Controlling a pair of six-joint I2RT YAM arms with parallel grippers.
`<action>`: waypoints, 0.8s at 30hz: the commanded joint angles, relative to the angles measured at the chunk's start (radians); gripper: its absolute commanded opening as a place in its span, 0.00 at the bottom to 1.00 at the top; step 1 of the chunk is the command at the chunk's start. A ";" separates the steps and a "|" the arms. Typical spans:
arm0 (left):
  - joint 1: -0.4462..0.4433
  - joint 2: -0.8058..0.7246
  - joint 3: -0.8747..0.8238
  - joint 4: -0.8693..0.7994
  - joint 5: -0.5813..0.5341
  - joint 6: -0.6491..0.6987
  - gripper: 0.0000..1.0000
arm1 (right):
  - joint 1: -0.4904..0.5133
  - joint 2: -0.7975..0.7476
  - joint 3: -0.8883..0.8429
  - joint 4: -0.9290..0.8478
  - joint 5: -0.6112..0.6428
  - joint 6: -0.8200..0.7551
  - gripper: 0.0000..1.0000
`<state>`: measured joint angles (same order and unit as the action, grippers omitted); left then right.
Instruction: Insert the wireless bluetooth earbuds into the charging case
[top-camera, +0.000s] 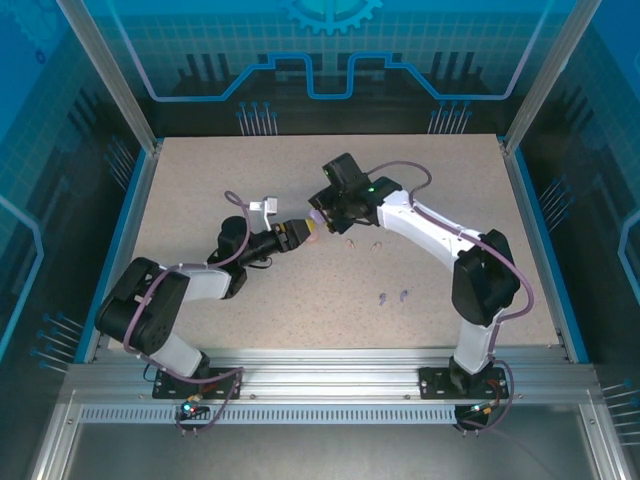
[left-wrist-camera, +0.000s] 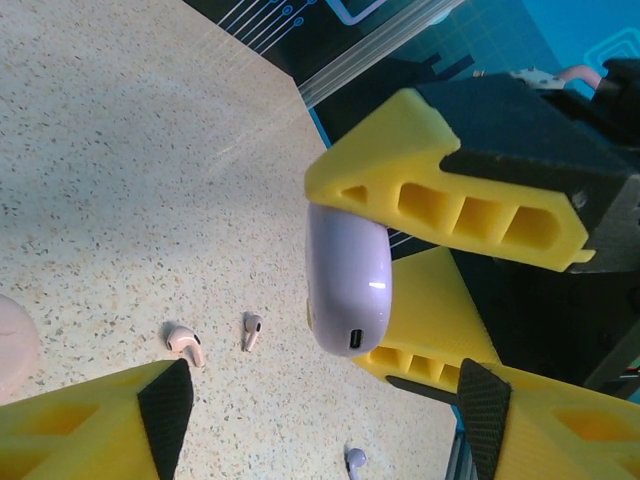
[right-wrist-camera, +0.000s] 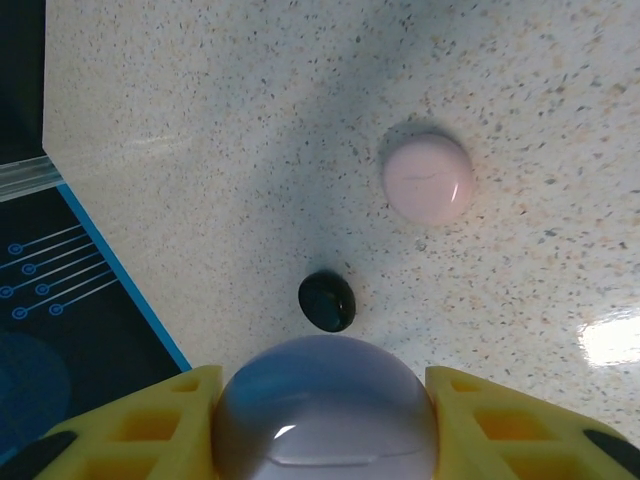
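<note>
A: Where is there room on the table (top-camera: 200, 180)?
B: The far strip and the front centre lie bare. The middle is crowded. The left gripper (top-camera: 302, 232), jaws apart, and the right gripper (top-camera: 320, 212), clamped on the lilac case (left-wrist-camera: 348, 280), sit nose to nose there.
A: And beneath them?
B: The black case (right-wrist-camera: 327, 300) and the pink case (right-wrist-camera: 428, 178) stand below the right gripper, with a gap between them.
A: To the right?
B: The pink earbuds (top-camera: 350, 241) lie just beside the grippers. The lilac earbuds (top-camera: 384, 298) lie nearer the front, between the arms.

Case (left-wrist-camera: 348, 280) in right tool (left-wrist-camera: 420, 265); earbuds (left-wrist-camera: 186, 343) on table (left-wrist-camera: 110, 160).
</note>
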<state>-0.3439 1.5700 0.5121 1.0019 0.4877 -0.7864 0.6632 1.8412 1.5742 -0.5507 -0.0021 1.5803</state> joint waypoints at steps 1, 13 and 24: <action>-0.011 0.015 -0.004 0.059 0.008 0.004 0.70 | 0.021 0.026 0.034 -0.040 0.030 0.027 0.37; -0.020 0.063 0.021 0.083 -0.032 -0.006 0.57 | 0.035 0.025 0.019 -0.026 0.024 0.027 0.37; -0.023 0.093 0.054 0.109 -0.061 -0.022 0.56 | 0.038 0.029 0.005 -0.005 0.011 0.032 0.37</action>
<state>-0.3603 1.6558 0.5381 1.0584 0.4530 -0.7948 0.6827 1.8557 1.5784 -0.5571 -0.0006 1.5974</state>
